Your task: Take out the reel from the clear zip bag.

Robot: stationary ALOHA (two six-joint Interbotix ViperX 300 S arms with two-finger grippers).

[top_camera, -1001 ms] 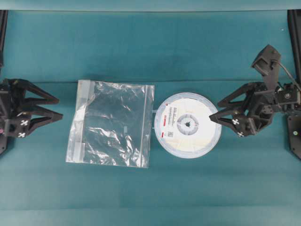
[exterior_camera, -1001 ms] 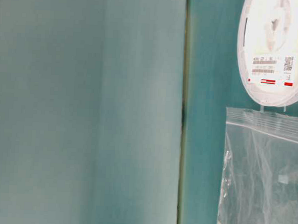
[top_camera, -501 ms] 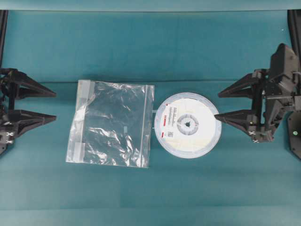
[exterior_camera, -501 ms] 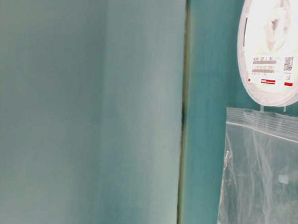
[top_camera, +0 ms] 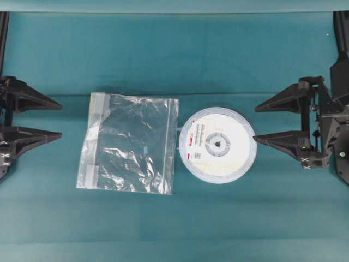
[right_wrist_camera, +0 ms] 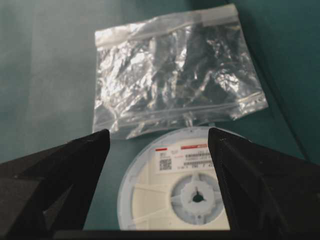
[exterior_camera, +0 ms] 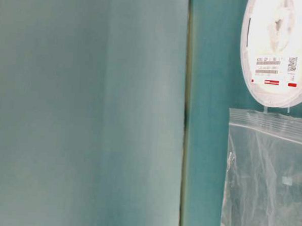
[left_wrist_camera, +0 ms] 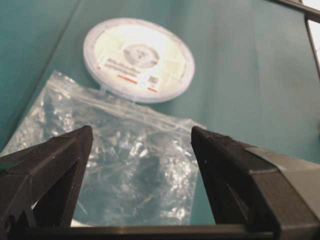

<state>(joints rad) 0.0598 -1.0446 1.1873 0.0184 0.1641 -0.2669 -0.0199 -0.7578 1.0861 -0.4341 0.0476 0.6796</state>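
the reel (top_camera: pixel 217 144) lay flat out of the clear zip bag (top_camera: pixel 130 143), just beside its zip edge, mid-tabletop (top_camera: pixel 174 54) — bare teal toward every edge. both the left end effector (top_camera: pixel 52 119) and right end effector (top_camera: pixel 257 124) stood spread, empty. cream disc, grey hub, red-marked label.

The reel (top_camera: pixel 217 144) carries a white label (exterior_camera: pixel 276 70) with rows of small dark print, a square 2D code at its corner and 3 red marks along one edge. The print is too small and blurred to read in any view; no other text shows.
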